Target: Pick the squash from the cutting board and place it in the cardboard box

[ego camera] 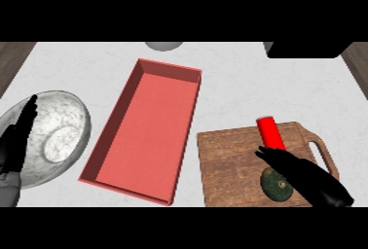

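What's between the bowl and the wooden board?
In the head view, the red box lies between the bowl and the board.

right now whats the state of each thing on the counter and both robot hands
squash: lying on the cutting board, partly hidden by the right robot hand
cutting board: flat on the counter, right of the box
red cylinder: lying on the board's far part
cardboard box: open, nothing inside
marble bowl: upright, nothing inside
right robot hand: open, above the squash
left robot hand: open, resting at the left edge
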### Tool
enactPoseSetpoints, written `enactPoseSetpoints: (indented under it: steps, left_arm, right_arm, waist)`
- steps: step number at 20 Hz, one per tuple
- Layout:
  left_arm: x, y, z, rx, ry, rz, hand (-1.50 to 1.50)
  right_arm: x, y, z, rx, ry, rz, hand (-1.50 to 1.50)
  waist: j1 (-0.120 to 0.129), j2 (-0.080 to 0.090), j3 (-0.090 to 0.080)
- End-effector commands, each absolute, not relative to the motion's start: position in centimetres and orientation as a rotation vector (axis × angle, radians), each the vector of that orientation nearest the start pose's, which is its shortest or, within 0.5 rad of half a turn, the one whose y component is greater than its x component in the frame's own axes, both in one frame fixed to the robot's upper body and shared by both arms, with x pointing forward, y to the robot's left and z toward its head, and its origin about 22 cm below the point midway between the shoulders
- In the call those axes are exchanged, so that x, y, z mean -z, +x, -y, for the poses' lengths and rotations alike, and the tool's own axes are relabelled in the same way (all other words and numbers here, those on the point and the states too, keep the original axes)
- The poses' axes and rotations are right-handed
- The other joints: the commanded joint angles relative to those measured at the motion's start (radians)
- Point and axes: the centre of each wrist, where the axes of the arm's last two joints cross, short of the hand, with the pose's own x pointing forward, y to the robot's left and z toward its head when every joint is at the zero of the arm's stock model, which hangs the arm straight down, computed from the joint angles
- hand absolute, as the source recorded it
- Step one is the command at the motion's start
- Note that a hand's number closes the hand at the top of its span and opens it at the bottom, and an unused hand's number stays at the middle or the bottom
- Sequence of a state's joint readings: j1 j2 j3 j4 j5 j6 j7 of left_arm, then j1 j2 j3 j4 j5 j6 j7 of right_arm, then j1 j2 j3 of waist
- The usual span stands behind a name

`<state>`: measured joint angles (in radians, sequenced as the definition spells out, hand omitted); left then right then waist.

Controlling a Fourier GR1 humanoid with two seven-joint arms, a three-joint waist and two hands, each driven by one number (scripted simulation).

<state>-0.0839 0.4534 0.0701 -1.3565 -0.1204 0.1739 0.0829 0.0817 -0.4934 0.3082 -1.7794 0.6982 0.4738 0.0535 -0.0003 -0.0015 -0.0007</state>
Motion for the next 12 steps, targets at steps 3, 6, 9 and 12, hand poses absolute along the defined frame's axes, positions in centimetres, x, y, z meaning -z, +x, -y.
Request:
enactPoseSetpoints:
  steps: [3, 6, 9, 12]
  left_arm:
    - [-1.3, 26.1, -34.4, 0.212, 0.670, 1.369, 0.00]
    - [-1.2, 26.4, -36.3, 0.215, 0.646, 1.360, 0.00]
    - [-1.2, 25.9, -35.5, 0.214, 0.637, 1.366, 0.00]
    - [-1.5, 25.8, -36.1, 0.202, 0.637, 1.357, 0.00]
  right_arm:
    - [-2.0, 21.1, 24.4, -1.419, -0.405, 1.073, -1.50]
    - [-0.2, 22.3, 23.7, -1.421, -0.444, 1.078, 1.50]
    - [-0.1, 21.9, 25.2, -1.392, -0.586, 1.246, 1.50]
    - [0.8, 22.6, 25.4, -1.385, -0.635, 1.256, 1.50]
  waist:
    - [0.000, 0.001, 0.001]
    - [0.001, 0.002, 0.001]
    - [0.001, 0.002, 0.001]
    - [0.002, 0.002, 0.001]
